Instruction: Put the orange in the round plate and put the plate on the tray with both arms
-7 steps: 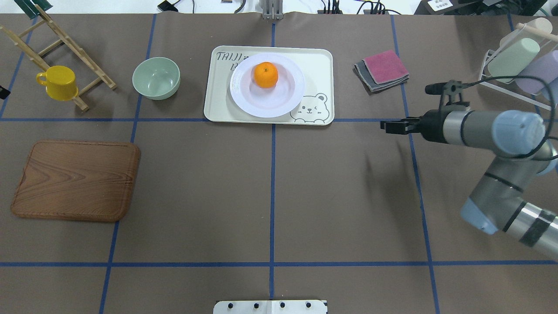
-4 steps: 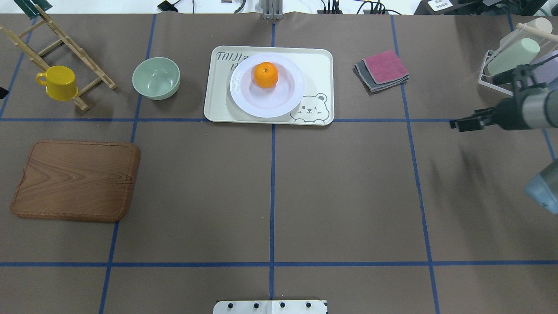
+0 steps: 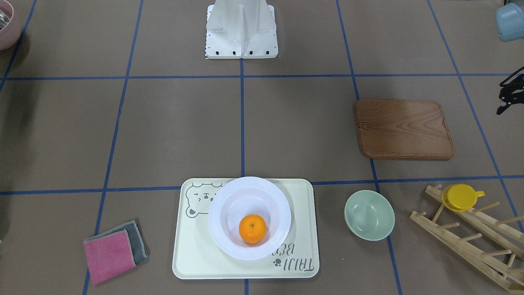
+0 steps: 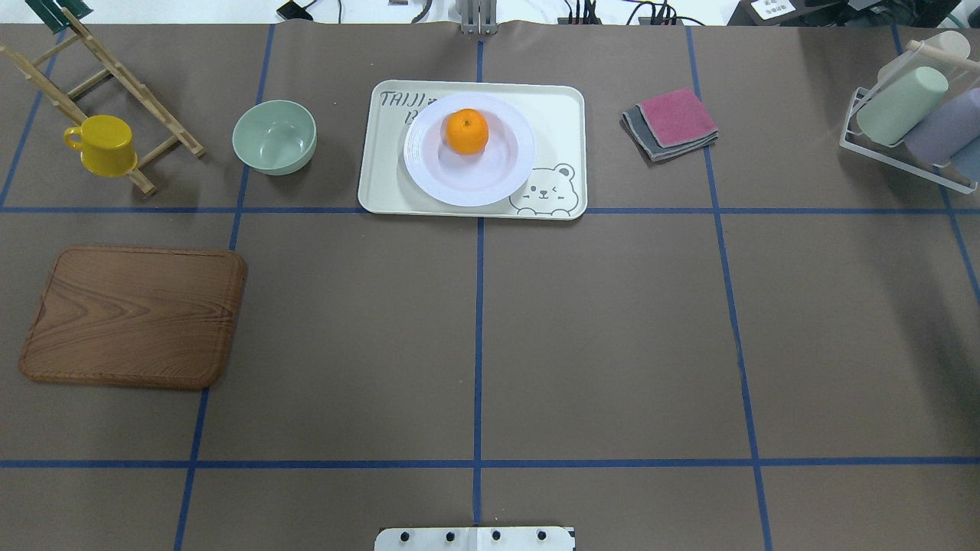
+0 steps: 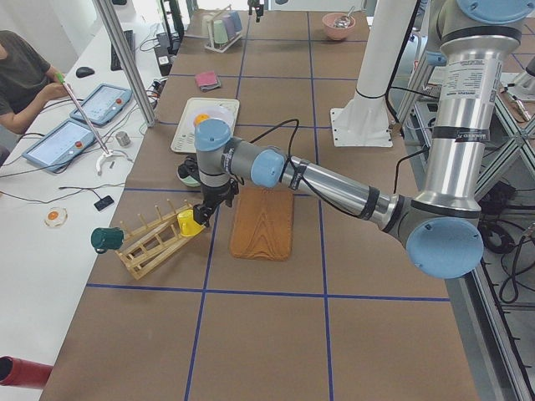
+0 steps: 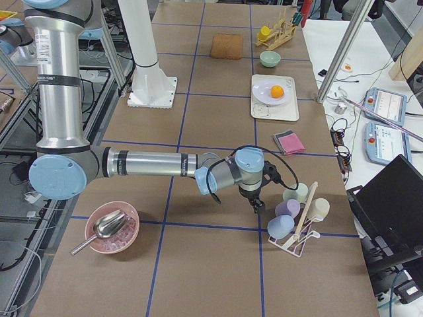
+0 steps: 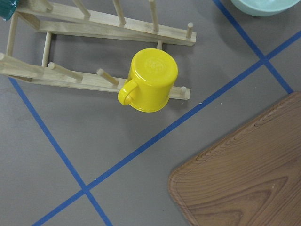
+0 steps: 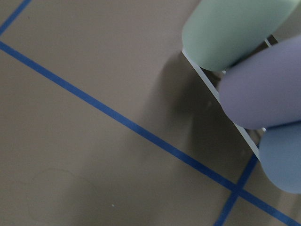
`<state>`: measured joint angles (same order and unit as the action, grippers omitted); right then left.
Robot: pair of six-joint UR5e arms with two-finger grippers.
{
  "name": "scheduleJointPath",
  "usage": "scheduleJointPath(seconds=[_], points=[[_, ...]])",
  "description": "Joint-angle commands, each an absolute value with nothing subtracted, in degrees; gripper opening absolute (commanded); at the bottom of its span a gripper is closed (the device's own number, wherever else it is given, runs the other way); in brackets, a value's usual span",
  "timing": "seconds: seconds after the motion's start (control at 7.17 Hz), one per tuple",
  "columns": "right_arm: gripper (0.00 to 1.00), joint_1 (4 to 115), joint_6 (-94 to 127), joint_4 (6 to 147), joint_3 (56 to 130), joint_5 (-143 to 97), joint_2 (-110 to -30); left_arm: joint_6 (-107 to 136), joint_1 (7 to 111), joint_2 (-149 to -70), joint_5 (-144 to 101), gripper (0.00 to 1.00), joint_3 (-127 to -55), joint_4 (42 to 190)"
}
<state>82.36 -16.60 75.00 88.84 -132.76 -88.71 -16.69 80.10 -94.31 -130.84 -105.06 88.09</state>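
The orange point(image 4: 467, 131) lies in the white round plate point(image 4: 417, 164), and the plate rests on the cream tray point(image 4: 563, 115) with the bear face, at the far middle of the table. The front view shows the same: orange point(image 3: 252, 229), plate point(image 3: 229, 196), tray point(image 3: 192, 254). Neither arm shows in the overhead view. My left gripper point(image 5: 203, 213) hangs over the yellow cup, and only a black part of it point(image 3: 507, 98) shows at the front view's edge; it is open. My right gripper point(image 6: 256, 205) is beside the cup rack, seen only from the side, so I cannot tell its state.
A pale-green bowl point(image 4: 274, 138) stands left of the tray. A yellow cup point(image 4: 101, 144) hangs on a wooden rack point(image 4: 115, 76). A wooden board point(image 4: 134, 315) lies near left, folded cloths point(image 4: 672, 122) right of the tray, a cup rack point(image 4: 911, 115) far right. A person point(image 5: 21, 75) sits beside the table.
My right arm has drawn back to the right and left the overhead view. The orange, plate and tray have not moved.
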Motion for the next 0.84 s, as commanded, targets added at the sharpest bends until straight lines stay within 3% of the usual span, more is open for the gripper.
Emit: scheduleJointPath(seconds=[0.0, 0.7], points=[[1.0, 85.7, -24.9, 90.3, 91.0, -132.8, -86.0, -16.8, 83.2, -91.9, -132.9, 1.0, -103.5, 84.5], [1.0, 86.3, -25.3, 94.9, 93.4, -132.9, -89.1, -15.0, 85.4, -90.5, -139.8, 1.0, -99.0, 84.5]])
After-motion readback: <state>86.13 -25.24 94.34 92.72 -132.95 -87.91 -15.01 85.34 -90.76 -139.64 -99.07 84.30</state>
